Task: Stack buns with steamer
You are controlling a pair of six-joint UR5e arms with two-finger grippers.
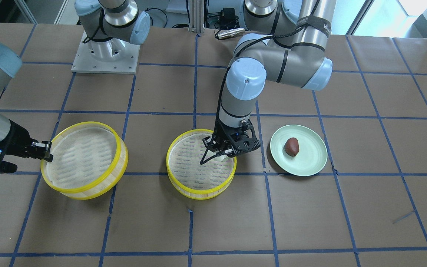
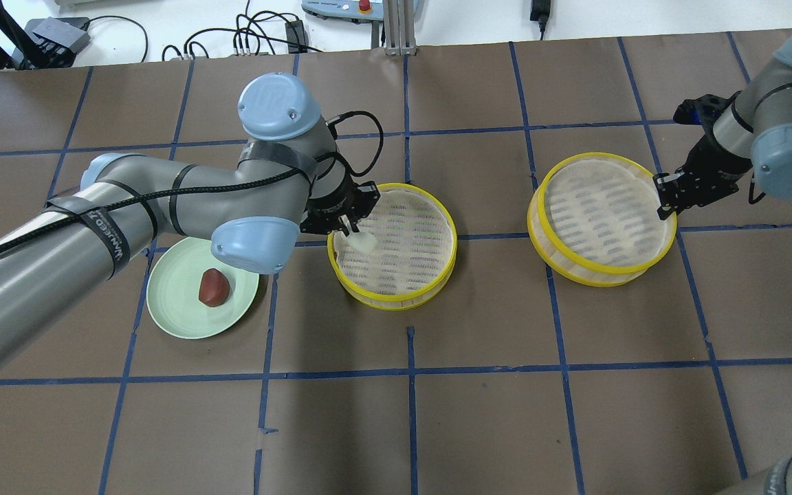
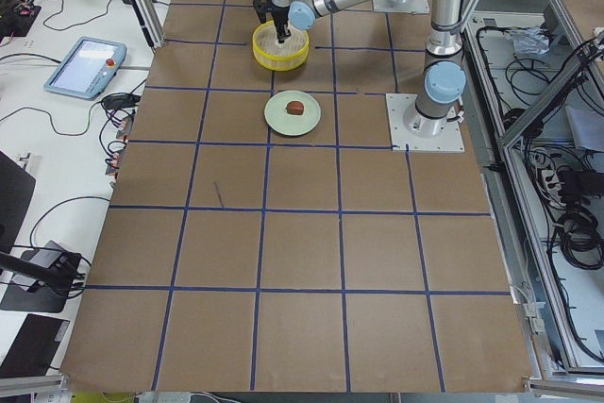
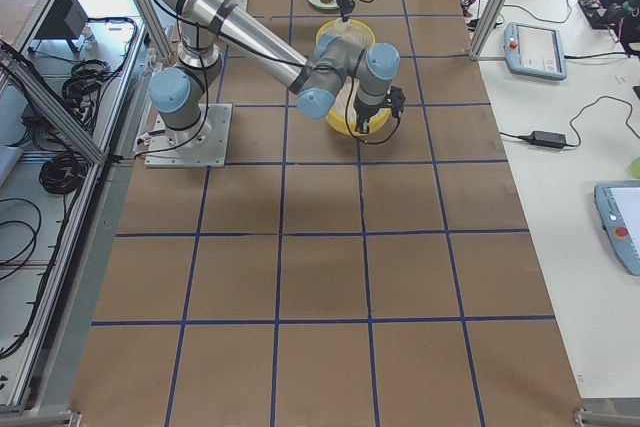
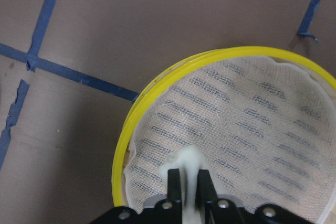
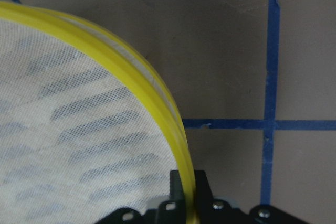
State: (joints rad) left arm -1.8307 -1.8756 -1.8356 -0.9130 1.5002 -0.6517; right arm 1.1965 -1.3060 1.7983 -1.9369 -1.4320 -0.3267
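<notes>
Two pinches: left hand [image 5: 190,176] grips the white bun [image 2: 364,241], right hand [image 6: 189,183] the steamer rim [image 6: 157,103]; strap [image 2: 104,230] lettering unreadable.

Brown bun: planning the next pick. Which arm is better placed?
Likely left: the left gripper, holding the white bun, is near the plate with the brown bun; the right gripper grips the far steamer.

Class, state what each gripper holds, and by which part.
The left gripper pinches the white bun by its sides; the right gripper clamps a steamer basket by its yellow rim.
</notes>
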